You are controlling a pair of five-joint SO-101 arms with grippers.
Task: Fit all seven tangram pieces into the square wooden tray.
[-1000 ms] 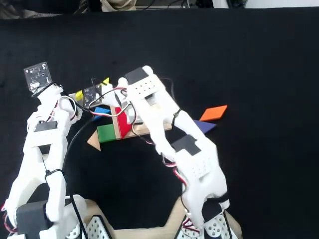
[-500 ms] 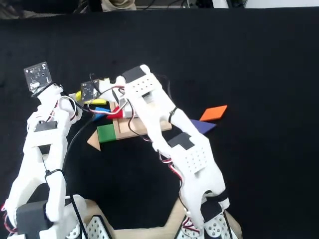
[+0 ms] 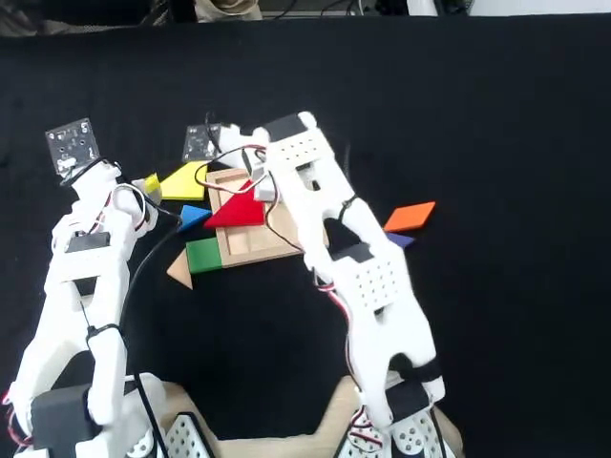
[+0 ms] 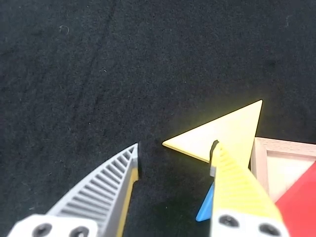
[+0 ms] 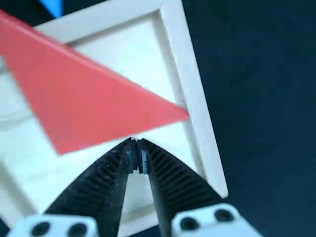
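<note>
The square wooden tray (image 3: 256, 244) lies mid-table, its rim (image 5: 190, 98) close under my right gripper. My right gripper (image 5: 134, 150) is shut on nothing, beside the edge of a red triangle (image 5: 89, 106), which lies askew on the tray's far left part (image 3: 234, 212). My left gripper (image 4: 174, 154) stands open just left of the tray, one fingertip (image 4: 215, 148) over a yellow triangle (image 4: 227, 131) that lies flat against the tray corner (image 4: 281, 153). A blue triangle (image 3: 194, 216) and a green square (image 3: 202, 255) sit at the tray's left side.
A tan triangle (image 3: 179, 271) lies left of the green square. An orange parallelogram (image 3: 409, 216) and a purple piece (image 3: 399, 239) rest right of the tray, partly behind my right arm. Black cloth covers the table, bare at the back and far right.
My right gripper has swung toward the tray's far side, uncovering the tray floor and the yellow triangle. The left arm has not moved.
</note>
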